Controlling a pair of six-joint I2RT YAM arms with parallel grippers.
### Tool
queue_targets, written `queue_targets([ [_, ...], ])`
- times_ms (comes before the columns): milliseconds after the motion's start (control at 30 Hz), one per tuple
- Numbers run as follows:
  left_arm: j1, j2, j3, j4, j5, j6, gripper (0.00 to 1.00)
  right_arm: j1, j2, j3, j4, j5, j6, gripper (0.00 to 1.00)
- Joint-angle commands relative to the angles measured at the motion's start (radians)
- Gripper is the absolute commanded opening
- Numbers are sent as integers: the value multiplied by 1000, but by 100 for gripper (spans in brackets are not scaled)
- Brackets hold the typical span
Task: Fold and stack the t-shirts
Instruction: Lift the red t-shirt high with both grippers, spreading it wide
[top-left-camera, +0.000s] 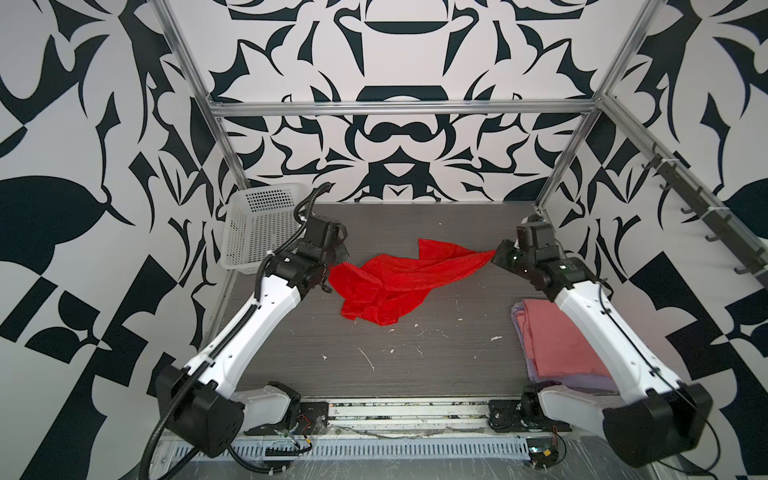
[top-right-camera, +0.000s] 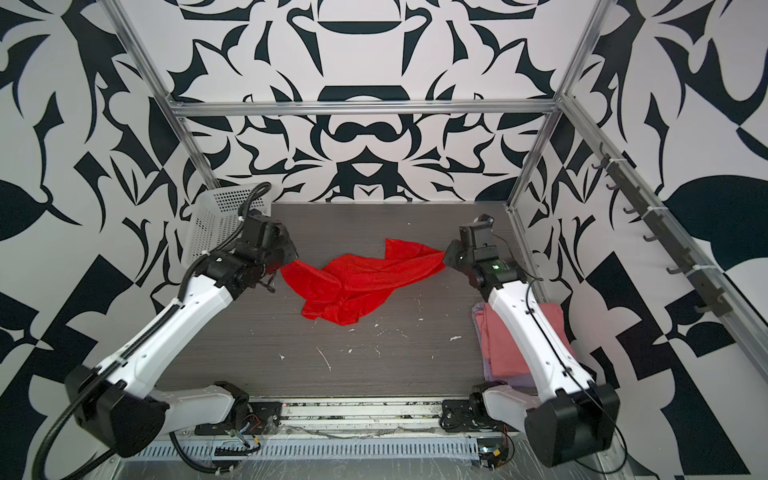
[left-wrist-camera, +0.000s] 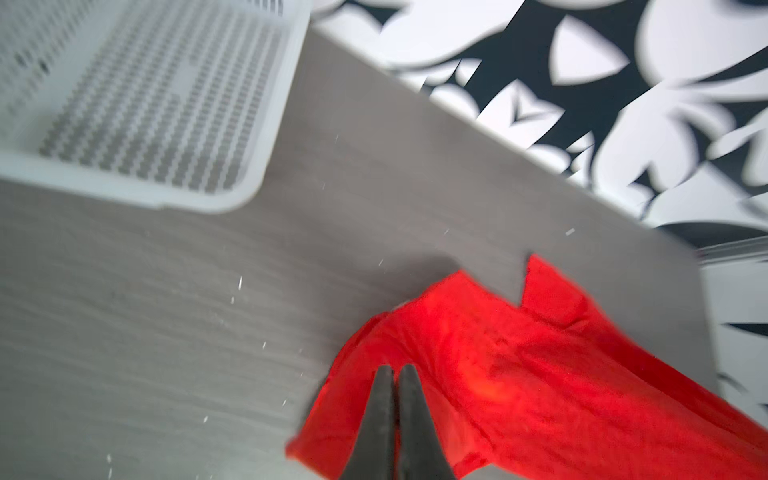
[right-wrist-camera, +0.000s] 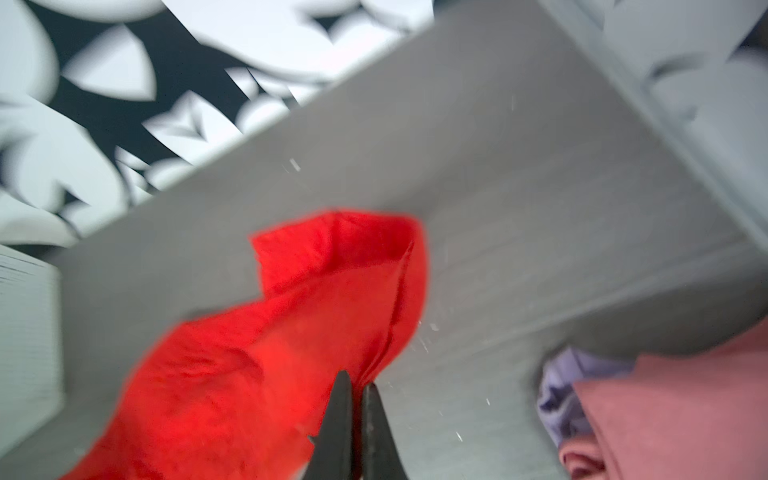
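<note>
Both top views show the pink t-shirt (top-left-camera: 557, 336) folded atop the lavender t-shirt (top-left-camera: 573, 382) at the near right of the table (top-left-camera: 415, 374). I judge those two done. My left gripper (left-wrist-camera: 395, 372) and right gripper (right-wrist-camera: 356, 380) each pinch an end of the red t-shirt (top-left-camera: 399, 286), crumpled mid-table, not yet folded or stacked

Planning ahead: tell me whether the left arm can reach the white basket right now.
Probably yes: the basket sits close beside that arm with nothing between. But its jaws are shut on the red shirt, so it must let go first.
</note>
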Motion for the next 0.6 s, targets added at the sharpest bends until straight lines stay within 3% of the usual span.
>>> queue_targets([
  [0,4,-74,111,30,-40,135,0,3,-42,115,-43,53,-62,0],
  [200,4,-80,401,56,-56,381,0,2,-18,421,1,53,-206,0],
  [567,4,-98,841,185,157,624,0,3,45,893,138,-36,-326,0],
])
